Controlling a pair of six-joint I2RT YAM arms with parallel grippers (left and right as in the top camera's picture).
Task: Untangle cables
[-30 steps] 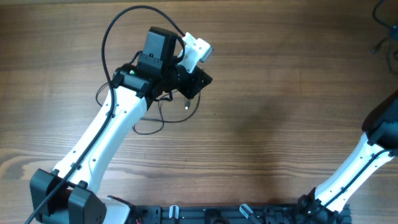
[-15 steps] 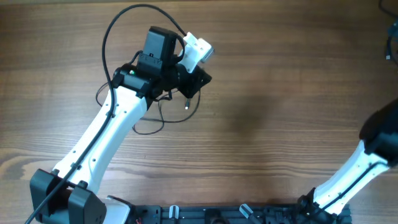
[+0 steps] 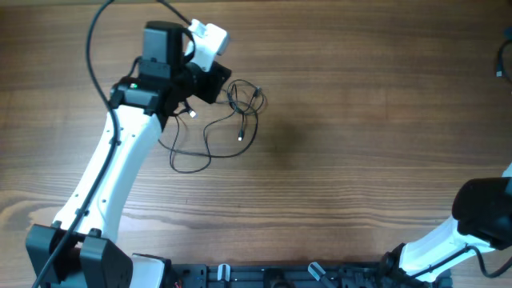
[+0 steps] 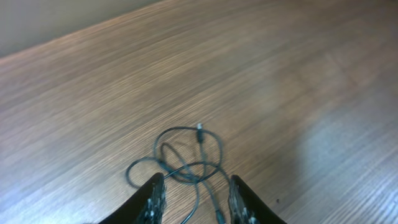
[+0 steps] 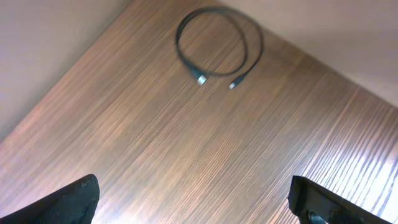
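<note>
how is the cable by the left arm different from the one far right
The tangled cable lies in several crossing loops; the far cable forms one clean ring. The tangled cable lies on the table below the left gripper; the far cable lies clear of the right gripper. Both are thin and black.

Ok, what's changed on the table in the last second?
The left arm swung left, uncovering the cable loops it had been hiding; the right arm drew back toward its base. The cable itself lies where it was.
</note>
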